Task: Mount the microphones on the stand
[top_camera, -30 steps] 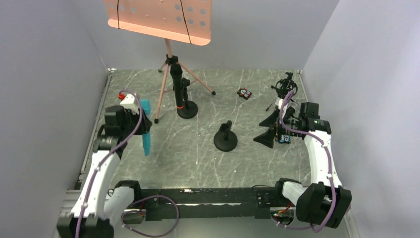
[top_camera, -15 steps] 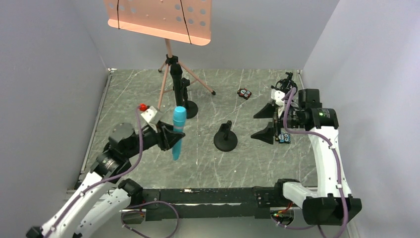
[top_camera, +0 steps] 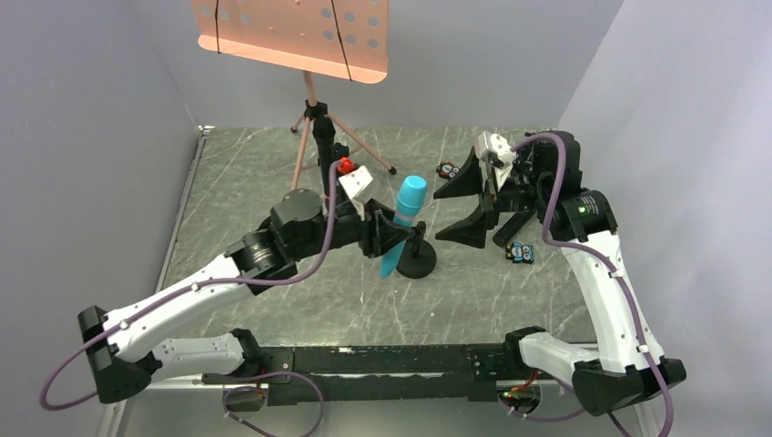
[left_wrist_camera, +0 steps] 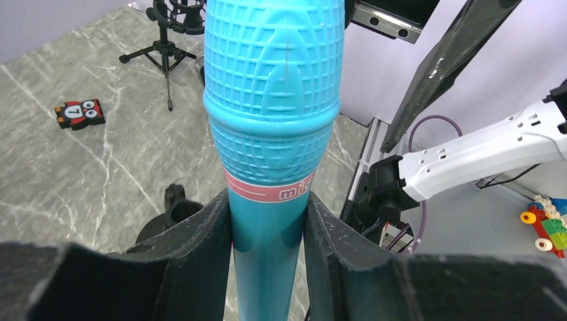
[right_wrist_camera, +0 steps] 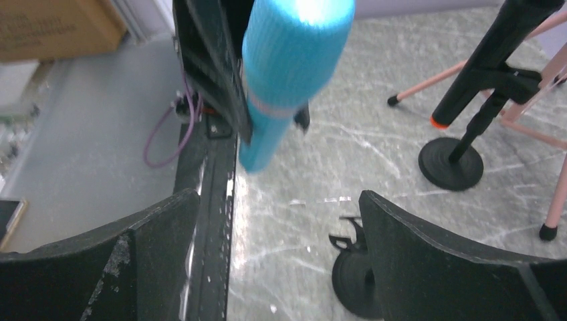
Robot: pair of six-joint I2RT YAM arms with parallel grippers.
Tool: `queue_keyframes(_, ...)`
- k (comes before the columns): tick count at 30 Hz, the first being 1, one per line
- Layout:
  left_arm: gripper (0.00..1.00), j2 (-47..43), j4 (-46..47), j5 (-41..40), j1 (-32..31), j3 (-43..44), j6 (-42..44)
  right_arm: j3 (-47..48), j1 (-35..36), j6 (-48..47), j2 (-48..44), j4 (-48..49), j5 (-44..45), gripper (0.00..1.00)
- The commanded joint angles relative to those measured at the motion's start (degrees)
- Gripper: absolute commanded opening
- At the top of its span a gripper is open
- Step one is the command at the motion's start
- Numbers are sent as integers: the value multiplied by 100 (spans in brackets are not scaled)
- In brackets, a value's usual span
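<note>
Microphone (left_wrist_camera: 273, 100) cyan, grid-textured, clamped in left gripper (left_wrist_camera: 267, 208)

Tilted head-up: cyan microphone (top_camera: 403, 218) — near round-base stand (top_camera: 417, 264); black microphone (top_camera: 321, 146) apparently clipped upright behind.

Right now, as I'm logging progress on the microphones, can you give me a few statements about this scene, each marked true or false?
1. The left end effector is closed around the cyan microphone. True.
2. The right end effector grips a microphone. False: it is wide open and holds nothing.
3. The cyan microphone is already clipped into the round-base stand. False: the stand's clip is empty, and the microphone is held in the air beside it.
4. A black microphone with an orange ring sits in another stand farther back. True.
</note>
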Motion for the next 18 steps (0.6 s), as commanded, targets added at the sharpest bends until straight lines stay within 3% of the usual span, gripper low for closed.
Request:
queue_keyframes(1,0,459,715,-92,-186,496,-133,-210,12,2362,-234,2282,-274,96)
queue_keyframes(3,0,671,749,-102,-285,695,-140,-232,17,2890,-249,2710,-232,97)
queue_keyframes(12,0,1206,796,-164,-570,1121,-221,-490,17,3570,-117,3259,-186,97)
queue_keyframes(18,0,1331,758,-189,-584,1169,-210,-741,23,3893,-148,3506,-376,86)
